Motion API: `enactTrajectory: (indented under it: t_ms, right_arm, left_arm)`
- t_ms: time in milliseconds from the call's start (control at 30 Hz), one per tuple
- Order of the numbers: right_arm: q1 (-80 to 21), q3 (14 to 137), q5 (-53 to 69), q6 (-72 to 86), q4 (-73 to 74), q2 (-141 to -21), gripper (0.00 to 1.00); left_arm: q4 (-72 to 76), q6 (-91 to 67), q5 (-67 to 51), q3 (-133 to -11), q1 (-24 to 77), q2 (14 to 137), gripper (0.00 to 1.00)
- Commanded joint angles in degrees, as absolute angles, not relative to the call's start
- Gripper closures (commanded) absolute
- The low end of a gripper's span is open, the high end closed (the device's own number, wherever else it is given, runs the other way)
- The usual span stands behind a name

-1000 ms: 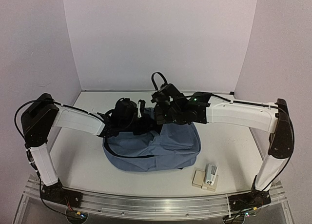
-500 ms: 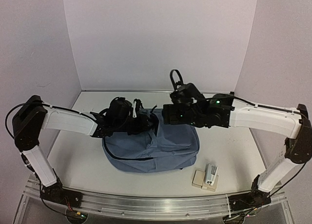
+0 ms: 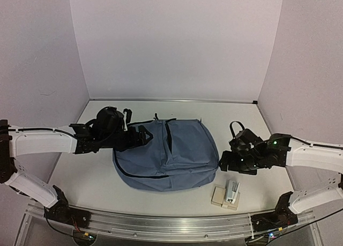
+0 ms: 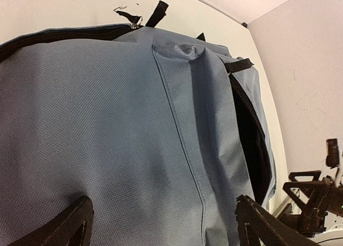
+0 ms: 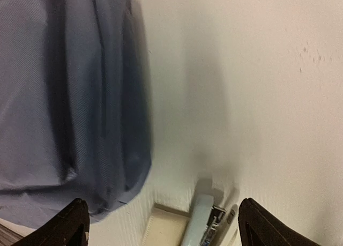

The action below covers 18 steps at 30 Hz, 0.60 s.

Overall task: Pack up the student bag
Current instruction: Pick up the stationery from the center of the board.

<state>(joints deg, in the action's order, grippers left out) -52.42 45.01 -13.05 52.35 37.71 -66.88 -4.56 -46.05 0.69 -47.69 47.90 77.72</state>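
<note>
A pale table (image 3: 257, 133) was shut in on three sides by plain lilac walls (image 3: 177, 42). The student bag (image 3: 166, 152) was laid flat at the middle of it, between the two grippers. Its dark zipper (image 4: 252, 133) was seen parted along one pocket, and a short dark strap (image 4: 158, 13) stuck out at its far end.

The left gripper (image 3: 140, 135) was held at the bag's left edge, its fingers (image 4: 64, 224) spread wide and nothing clasped. Mostly blue fabric was seen ahead of and beneath them.

The right gripper (image 3: 225, 163) was held low, just off the bag's right side. Its fingers (image 5: 72, 222) were likewise spread wide and empty, with partly bare table under them.

Just below that gripper, toward the table's near edge, a pale blue-grey stapler (image 3: 232, 190) was seen touching a cream block (image 3: 218, 196). Both were near the bag's near right corner but apart from it. Whether the stapler sat on the block or only against it could not be told.
</note>
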Motion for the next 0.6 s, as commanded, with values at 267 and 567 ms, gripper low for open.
enactTrajectory:
  t_ms: [267,567]
  right_arm:
    - [-52.59,37.4,-4.93,60.13,39.86,-66.83,0.14]
    - [-52.6,35.37,-3.83,60.0,34.26,-72.84,0.26]
  left_arm:
    - [-6.05,-44.75,1.06,-47.16,47.64,77.35,0.02]
    - [-6.77,-43.86,0.18,-48.44,47.64,77.76,0.01]
